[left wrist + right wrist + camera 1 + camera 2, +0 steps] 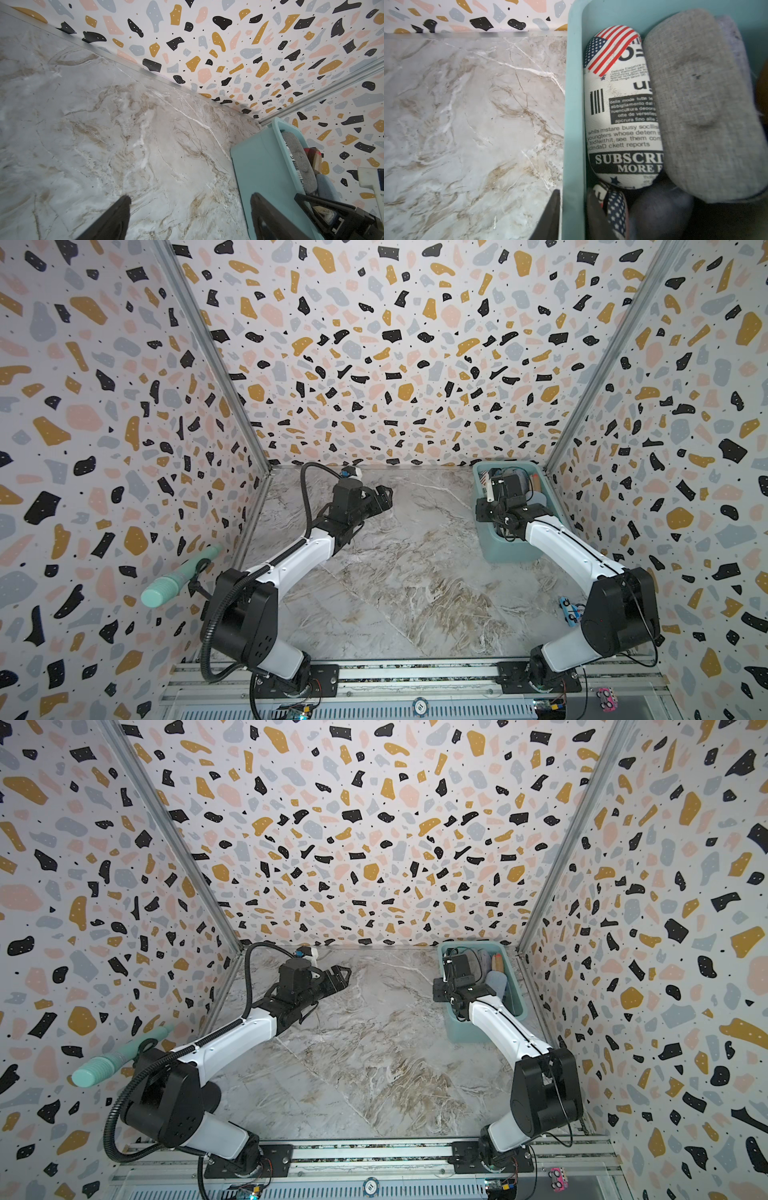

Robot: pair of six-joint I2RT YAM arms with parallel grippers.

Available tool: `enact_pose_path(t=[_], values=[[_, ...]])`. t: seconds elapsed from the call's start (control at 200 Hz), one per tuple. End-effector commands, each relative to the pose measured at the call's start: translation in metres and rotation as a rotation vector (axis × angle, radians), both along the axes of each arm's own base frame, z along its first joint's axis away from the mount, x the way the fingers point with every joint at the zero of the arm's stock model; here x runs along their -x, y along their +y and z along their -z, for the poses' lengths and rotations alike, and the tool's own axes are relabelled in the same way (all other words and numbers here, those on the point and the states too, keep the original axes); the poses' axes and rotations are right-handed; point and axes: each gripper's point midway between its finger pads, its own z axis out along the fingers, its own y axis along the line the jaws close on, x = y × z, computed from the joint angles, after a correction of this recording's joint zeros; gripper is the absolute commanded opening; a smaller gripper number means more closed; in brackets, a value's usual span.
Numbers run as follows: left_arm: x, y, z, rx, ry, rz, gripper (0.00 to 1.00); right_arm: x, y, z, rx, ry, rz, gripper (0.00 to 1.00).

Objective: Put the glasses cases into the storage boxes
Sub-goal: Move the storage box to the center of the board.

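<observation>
Toward 12 o'clock on the marble table [415, 593], the left gripper [384, 495] hangs wide and empty. Farther back at 1 o'clock, the right gripper [574, 197] is pinched shut across a wall of the teal storage box [498, 549], where glasses cases [297, 158] lie packed, a newspaper-print case [618, 116] beside a grey fabric case [708, 108]. They look light and stiff-shelled, best grasped across the narrow middle.

You are working in a robot test cell, not a lived-in room. Terrazzo-print panels [374, 364] are closing in three sides, and aluminium posts [216, 364] are holding the corners. A marble-print sheet [415, 572] is covering the bench. The left arm [291, 556] and right arm [569, 551] are sitting bolted to a slotted aluminium rail [415, 676], with a bare circuit board [548, 708] showing.
</observation>
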Motion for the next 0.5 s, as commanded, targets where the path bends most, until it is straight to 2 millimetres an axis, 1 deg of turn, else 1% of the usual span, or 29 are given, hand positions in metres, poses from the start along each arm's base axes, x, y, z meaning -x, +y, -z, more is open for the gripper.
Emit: enact_pose_path(t=[0.0,0.08,0.195,0.265,0.325,0.37,0.441,0.471,0.496], values=[[-0.001,0.0,-0.022,0.006,-0.048,0.005,0.91,0.009,0.008,-0.005,-0.001,0.01,-0.008,0.1],[0.0,0.002,-0.023,0.003,-0.054,-0.002,0.91,0.015,0.013,-0.022,-0.008,-0.074,0.003,0.05],[0.0,0.003,-0.028,0.003,-0.061,-0.006,0.91,0.029,0.041,-0.041,-0.095,-0.101,-0.066,0.02],[0.0,0.004,-0.03,0.003,-0.066,-0.007,0.91,0.038,0.063,-0.048,-0.115,-0.108,-0.109,0.01],[0.0,0.005,-0.03,-0.003,-0.067,-0.013,0.91,0.048,0.086,-0.052,-0.159,-0.103,-0.143,0.01],[0.0,0.008,-0.032,-0.009,-0.073,-0.023,0.91,0.058,0.104,-0.056,-0.234,-0.101,-0.152,0.0],[0.0,0.011,-0.033,-0.021,-0.08,-0.037,0.91,0.076,0.14,-0.065,-0.367,-0.119,-0.205,0.01],[-0.001,0.013,-0.034,-0.025,-0.085,-0.043,0.91,0.084,0.154,-0.067,-0.393,-0.119,-0.228,0.02],[-0.001,0.014,-0.035,-0.029,-0.086,-0.047,0.91,0.087,0.162,-0.067,-0.401,-0.115,-0.234,0.01]])
